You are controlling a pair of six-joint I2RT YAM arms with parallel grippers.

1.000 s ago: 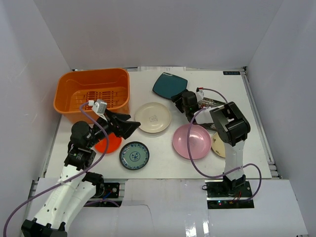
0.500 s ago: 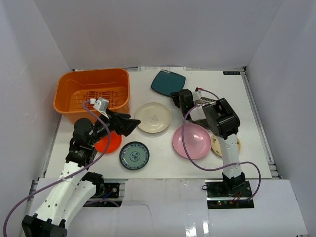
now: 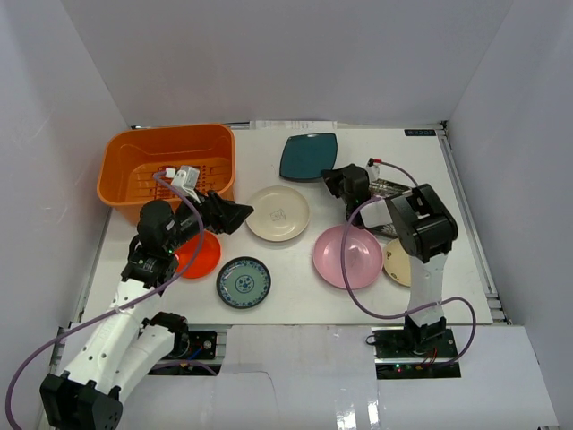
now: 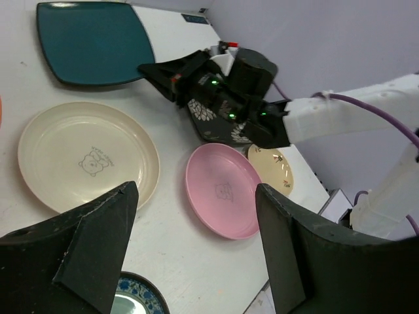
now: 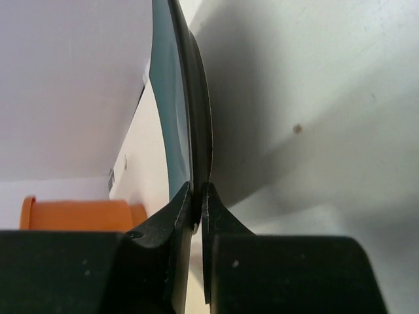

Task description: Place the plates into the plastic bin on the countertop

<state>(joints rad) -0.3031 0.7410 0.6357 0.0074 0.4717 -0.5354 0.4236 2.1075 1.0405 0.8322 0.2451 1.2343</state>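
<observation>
My right gripper (image 3: pixel 333 182) is shut on the near rim of the dark teal square plate (image 3: pixel 309 156); in the right wrist view the fingertips pinch that plate's thin edge (image 5: pixel 191 98). The orange plastic bin (image 3: pixel 170 166) stands at the back left of the countertop (image 3: pixel 286 300). My left gripper (image 3: pixel 237 215) hovers open by the bin's near right corner, holding nothing. On the countertop lie the cream plate (image 3: pixel 277 213), pink plate (image 3: pixel 347 256), beige plate (image 3: pixel 398 262), orange-red plate (image 3: pixel 197 255) and blue-green patterned plate (image 3: pixel 243 282). The black floral plate (image 4: pixel 216 124) lies partly under the right arm.
White walls close in the countertop at the back and on both sides. The right arm's cable (image 3: pixel 354 296) loops over the pink plate. The bin shows as an orange strip (image 5: pixel 72 212) in the right wrist view.
My right gripper has shut on the teal plate's rim, and the plate has turned squarer. My left gripper has drifted toward the bin, its jaws slightly narrower.
</observation>
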